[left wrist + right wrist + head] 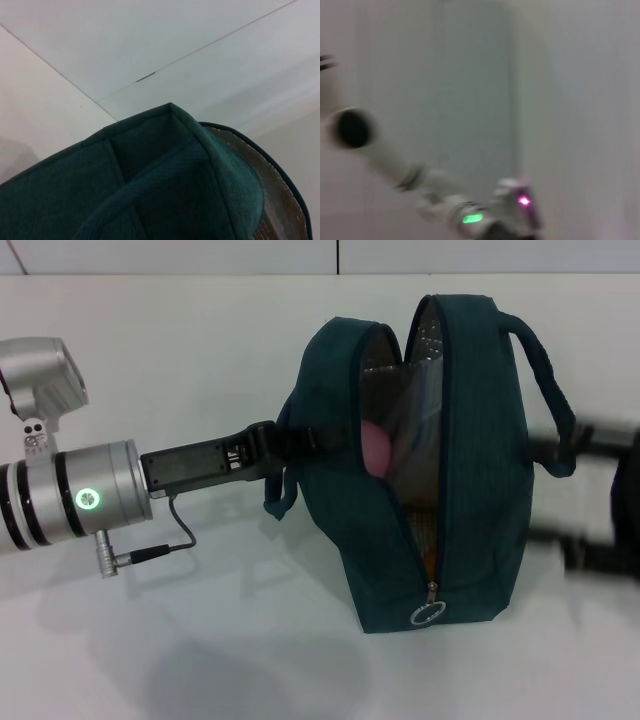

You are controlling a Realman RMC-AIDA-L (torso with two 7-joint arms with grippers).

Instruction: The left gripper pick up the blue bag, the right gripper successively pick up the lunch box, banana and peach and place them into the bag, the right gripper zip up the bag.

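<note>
- Head view: bag (470,460) on the table (200,660), top unzipped, peach (377,448) inside; left wrist view shows bag fabric and silver lining.
- Left gripper (285,445) reaches across level, fingers clamped on the bag's near handle (283,495).
- Right gripper (600,505) is a blur at the bag's far side; can't tell its fingers.

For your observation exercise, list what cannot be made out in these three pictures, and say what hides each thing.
1. Right gripper: head view, smeared by motion beside the blue bag; fingers unreadable.
2. Left gripper: head view, its fingertips hidden by the bag's handle and side.
3. Bag contents: only the peach and an orange sliver low in the opening show; the walls cover the rest.
4. Right wrist view: blurred throughout; no bag visible.
5. Left wrist view: bag fabric fills the lower part, cut off by the edge.
</note>
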